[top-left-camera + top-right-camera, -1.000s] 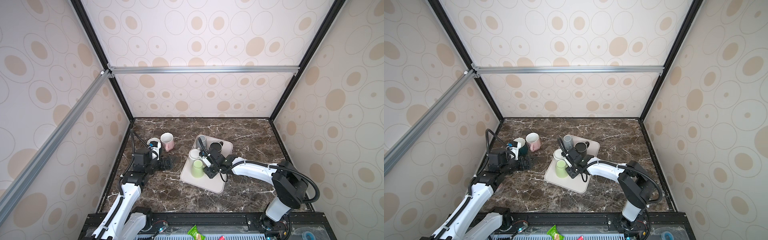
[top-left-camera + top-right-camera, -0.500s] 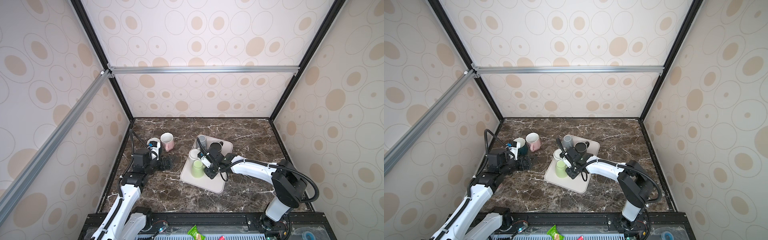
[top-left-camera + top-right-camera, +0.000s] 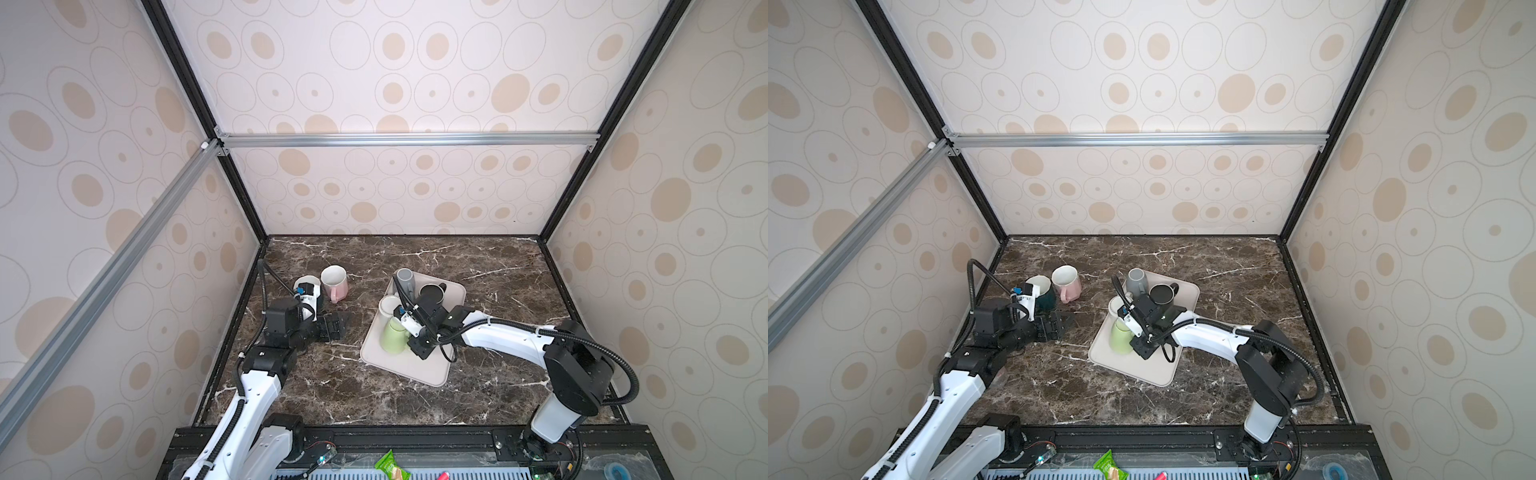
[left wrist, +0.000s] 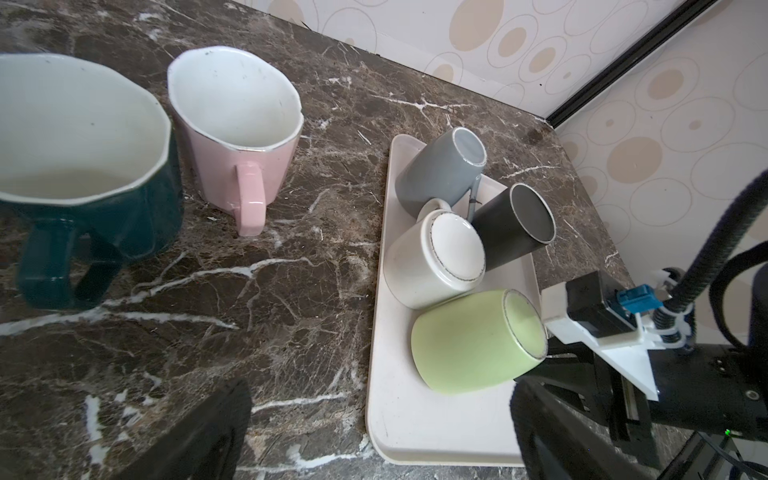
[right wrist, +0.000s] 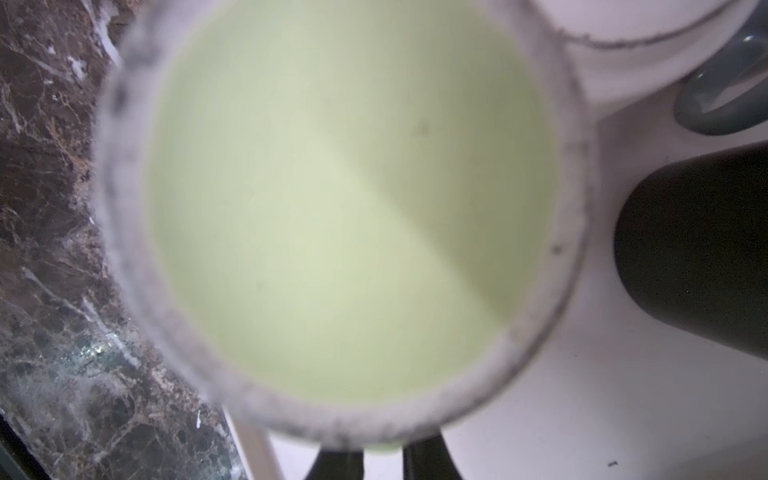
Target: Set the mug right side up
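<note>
Right gripper (image 5: pixel 380 464) has narrowed since a second ago. Its fingers now sit close together with a strip of green between them, apparently pinching the green mug (image 4: pixel 473 340). That mug sits base-up at the near end of the tray (image 4: pixel 415 419), mid-table (image 4: pixel 291 291). Left gripper (image 3: pixel 332 326) is wide open and empty, near the left edge.

Hazards: a thin pinch may slip during rotation. The white mug (image 4: pixel 432 262) touches the green mug and may topple.

Tray, continuing: white mug and grey mug (image 4: pixel 440 170) base-up; black mug (image 4: pixel 511 224) unclear. Far left: teal mug (image 4: pixel 83 166) and pink mug (image 4: pixel 237 137), upright, empty.
</note>
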Controlling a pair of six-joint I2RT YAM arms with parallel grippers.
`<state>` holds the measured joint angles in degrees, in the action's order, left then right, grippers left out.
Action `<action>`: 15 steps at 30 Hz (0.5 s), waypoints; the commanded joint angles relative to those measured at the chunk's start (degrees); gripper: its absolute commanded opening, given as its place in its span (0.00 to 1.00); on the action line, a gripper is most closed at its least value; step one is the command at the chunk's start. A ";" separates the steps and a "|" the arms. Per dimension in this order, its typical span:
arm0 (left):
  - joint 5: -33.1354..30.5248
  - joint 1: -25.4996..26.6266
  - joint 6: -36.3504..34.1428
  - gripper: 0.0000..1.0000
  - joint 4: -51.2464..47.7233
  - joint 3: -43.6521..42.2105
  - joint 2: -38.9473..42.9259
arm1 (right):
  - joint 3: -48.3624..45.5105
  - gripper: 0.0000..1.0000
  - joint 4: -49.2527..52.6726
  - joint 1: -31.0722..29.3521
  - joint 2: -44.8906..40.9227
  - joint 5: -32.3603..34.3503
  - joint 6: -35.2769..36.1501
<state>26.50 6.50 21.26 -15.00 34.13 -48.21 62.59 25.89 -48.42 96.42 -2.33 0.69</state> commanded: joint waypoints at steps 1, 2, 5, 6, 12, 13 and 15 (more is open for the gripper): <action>-0.91 0.27 0.19 0.98 0.60 0.07 0.84 | 1.07 0.08 1.88 -0.23 -1.57 2.46 -0.81; -0.92 0.27 0.21 0.98 0.67 0.08 0.91 | 0.89 0.07 2.10 -0.10 -1.65 3.24 -1.28; -0.91 0.26 0.29 0.98 0.68 0.10 1.01 | -0.88 0.07 2.13 -0.12 -2.87 4.17 -2.44; -0.90 0.26 0.28 0.98 0.63 0.07 1.09 | -1.90 0.07 1.66 -0.11 -3.69 4.37 -2.95; -0.57 0.29 0.28 0.98 0.92 -0.03 1.19 | -5.43 0.06 2.32 -0.10 -8.12 10.57 -7.48; -0.57 0.31 0.28 0.98 0.98 -0.03 1.23 | -5.70 0.06 3.09 -0.09 -8.57 11.93 -8.43; -0.51 0.27 0.36 0.98 0.94 -0.03 1.42 | -6.38 0.06 3.74 -0.11 -9.18 13.95 -10.00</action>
<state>25.82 6.50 21.45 -15.00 33.98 -47.77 56.80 28.86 -48.42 89.67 6.61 -5.63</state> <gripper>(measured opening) 0.982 0.150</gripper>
